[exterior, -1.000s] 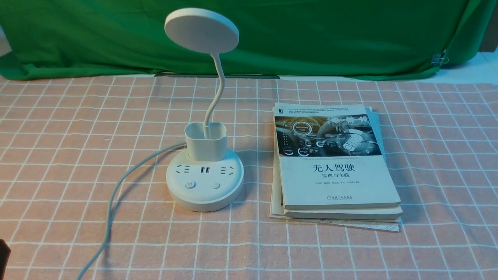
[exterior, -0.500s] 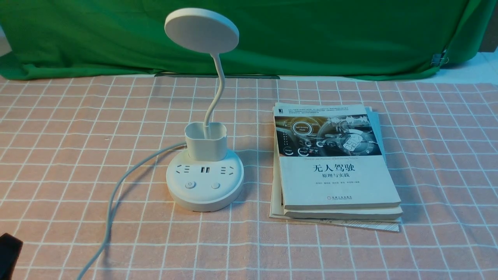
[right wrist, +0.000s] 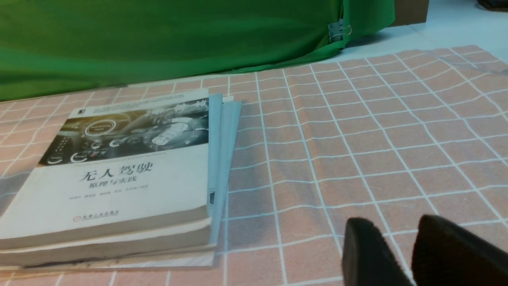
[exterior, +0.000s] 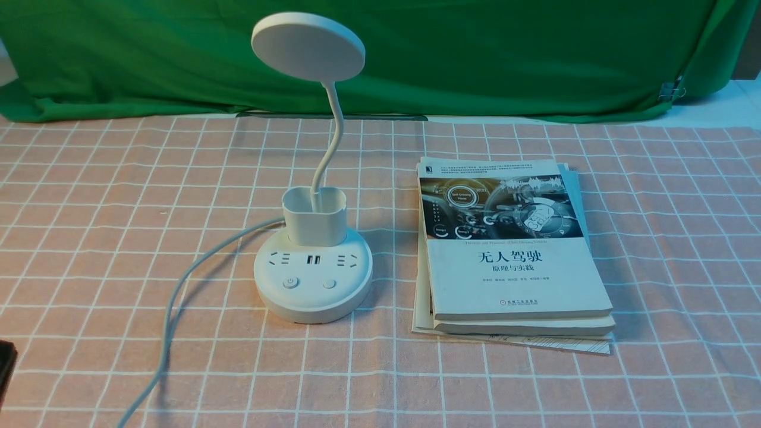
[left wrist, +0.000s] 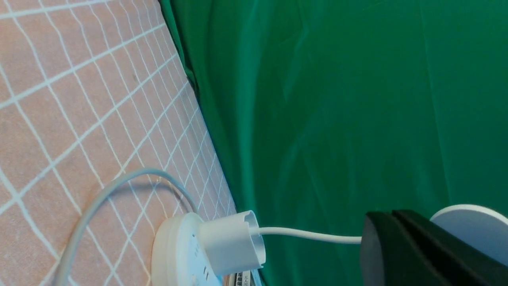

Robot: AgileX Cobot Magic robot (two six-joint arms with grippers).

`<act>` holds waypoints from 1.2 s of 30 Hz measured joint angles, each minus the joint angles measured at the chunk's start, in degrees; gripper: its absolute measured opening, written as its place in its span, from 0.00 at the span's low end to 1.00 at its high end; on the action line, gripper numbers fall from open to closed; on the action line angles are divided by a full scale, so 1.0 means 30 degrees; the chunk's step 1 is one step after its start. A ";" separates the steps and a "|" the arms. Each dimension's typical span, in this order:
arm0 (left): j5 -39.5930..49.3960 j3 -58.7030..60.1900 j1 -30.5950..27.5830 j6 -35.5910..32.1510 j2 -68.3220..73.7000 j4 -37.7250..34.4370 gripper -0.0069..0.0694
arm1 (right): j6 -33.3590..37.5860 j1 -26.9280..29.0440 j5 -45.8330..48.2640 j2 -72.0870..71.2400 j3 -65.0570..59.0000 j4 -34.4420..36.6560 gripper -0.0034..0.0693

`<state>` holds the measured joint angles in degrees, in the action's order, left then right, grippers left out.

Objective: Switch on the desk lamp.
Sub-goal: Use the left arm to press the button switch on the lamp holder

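Observation:
The white desk lamp (exterior: pixel 313 279) stands mid-table on its round base, with two round buttons (exterior: pixel 291 282) on the near side. Its cup (exterior: pixel 314 215), bendy neck and disc head (exterior: pixel 308 46) rise behind them, and the head shows no glow. My left gripper (exterior: pixel 6 368) is a dark tip at the far left edge, well away from the base. In the left wrist view the left gripper (left wrist: pixel 391 216) is shut and empty, with the lamp (left wrist: pixel 174 254) beyond it. My right gripper (right wrist: pixel 397 230) is open over bare cloth, out of the front view.
A stack of books (exterior: pixel 511 249) lies just right of the lamp, also seen as the books (right wrist: pixel 115 174) in the right wrist view. The white cord (exterior: pixel 172 309) runs from the base toward the near left. A green backdrop (exterior: pixel 475 59) closes the far side.
The left gripper's dark tip pushed in from the left edge, then drew back and now sits a little higher. The lamp and books have not moved.

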<state>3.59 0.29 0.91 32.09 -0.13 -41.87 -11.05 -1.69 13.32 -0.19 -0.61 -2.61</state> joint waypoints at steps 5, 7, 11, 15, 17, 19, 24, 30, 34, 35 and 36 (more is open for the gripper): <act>-0.0019 -0.1258 0.0000 -0.0904 -0.0013 0.1157 0.12 | 0.0000 0.0000 0.0000 0.0000 0.0000 0.0000 0.38; -0.0325 -0.2449 0.0000 -0.2102 -0.0021 0.2423 0.12 | 0.0000 0.0000 0.0000 0.0000 0.0000 0.0000 0.38; -0.1558 -0.4133 0.0000 -0.2990 -0.0035 0.3886 0.12 | 0.0000 0.0000 0.0000 0.0000 0.0000 0.0000 0.38; -0.0748 -0.5083 0.0000 -0.3769 -0.0042 0.4895 0.12 | 0.0000 0.0000 0.0000 0.0000 0.0000 0.0000 0.38; 0.0767 -0.5763 0.0000 -0.4485 0.0122 0.5932 0.12 | 0.0000 0.0000 0.0000 0.0000 0.0000 0.0000 0.38; 0.4138 -0.7561 0.0000 -0.5551 0.1537 0.7888 0.12 | 0.0000 0.0000 0.0000 0.0000 0.0000 0.0000 0.38; 1.0891 -1.1601 0.0000 -0.7146 0.5897 1.0716 0.12 | 0.0000 0.0000 0.0000 0.0000 0.0000 0.0000 0.38; 1.8914 -1.7015 0.0025 -1.0333 1.3461 1.1802 0.12 | 0.0000 0.0000 0.0000 0.0000 0.0000 0.0000 0.38; 1.9277 -1.8143 0.0620 -0.9818 1.6327 1.0292 0.12 | 0.0000 0.0000 0.0000 0.0000 0.0000 0.0000 0.38; 1.9033 -1.8148 0.0866 -1.0269 1.6878 0.9643 0.12 | 0.0000 0.0000 0.0000 0.0000 0.0000 0.0000 0.38; 1.8789 -1.8191 0.1121 -1.0910 1.7302 0.9150 0.12 | 0.0000 0.0000 0.0000 0.0000 0.0000 0.0000 0.38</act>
<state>59.96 -54.28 4.27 -0.64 51.77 -14.42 -11.05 -1.69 13.32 -0.19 -0.61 -2.61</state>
